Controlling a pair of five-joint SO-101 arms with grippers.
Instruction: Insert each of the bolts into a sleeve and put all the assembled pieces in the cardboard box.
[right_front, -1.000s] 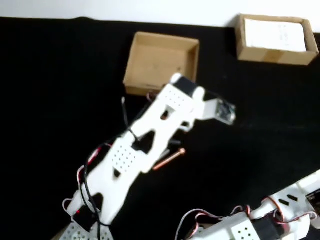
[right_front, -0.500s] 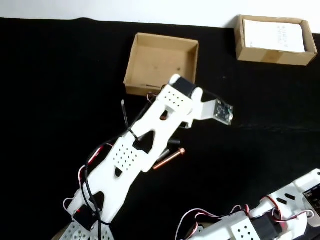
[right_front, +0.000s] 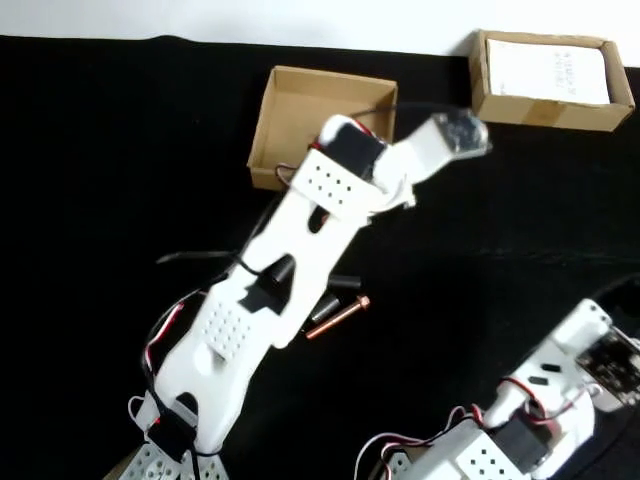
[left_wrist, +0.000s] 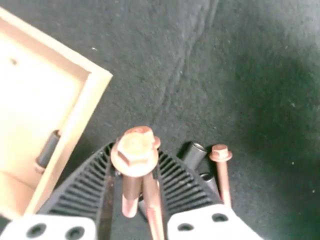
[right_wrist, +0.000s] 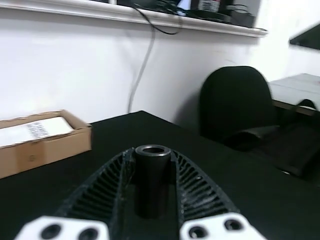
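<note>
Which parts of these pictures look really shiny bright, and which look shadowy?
High view: the paper glows white against the black cloth. Left wrist view: the cardboard box is brightly lit, the cloth patchy with shadow. Right wrist view: the wall is bright, the sleeve dark with a shiny rim.

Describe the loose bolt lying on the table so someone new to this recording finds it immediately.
From the cardboard box without paper, follow the white left arm back toward its base. Beside it on the black table lies the loose bolt: unlike the stubby black sleeves next to it, it is slim, copper-coloured and hex-headed.
</note>
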